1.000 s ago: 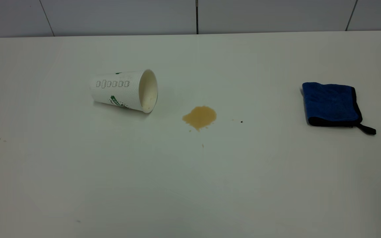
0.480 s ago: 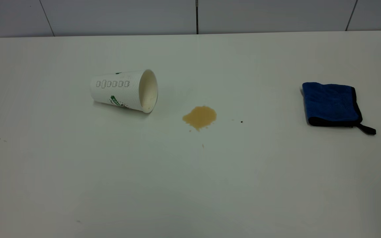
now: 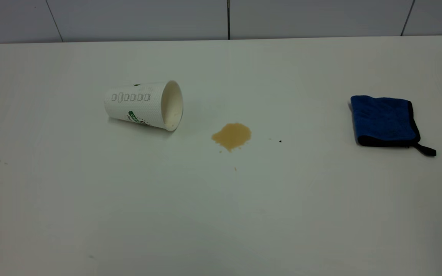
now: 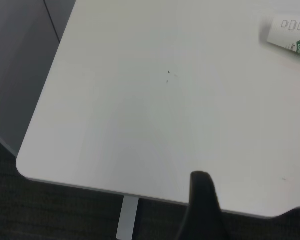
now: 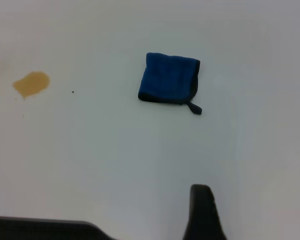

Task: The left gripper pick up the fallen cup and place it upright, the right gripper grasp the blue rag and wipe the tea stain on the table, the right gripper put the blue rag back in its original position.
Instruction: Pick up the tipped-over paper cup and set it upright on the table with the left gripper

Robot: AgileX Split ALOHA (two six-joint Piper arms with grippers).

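Exterior view shows the white table with nothing yet handled: the paper cup lies on its side at the left, its mouth turned toward the tan tea stain near the middle, and the folded blue rag sits well apart at the right, a black loop trailing from one corner. Neither arm appears in this view.

By my reading the task is at its very start, with the first step, righting the cup, still to begin. That move calls for the left arm to reach in over the table, bring its fingers around the cup's dimpled wall, lift and tip it onto its base, clear of the stain.

In the left wrist view only one dark finger of the left gripper shows, near a rounded table corner, with the cup far off at the frame's edge; whether the fingers are spread or pressed together cannot be told. In the right wrist view a single dark finger of the right gripper hangs over bare tabletop, the rag well ahead of it and the stain farther off; its opening cannot be told either.
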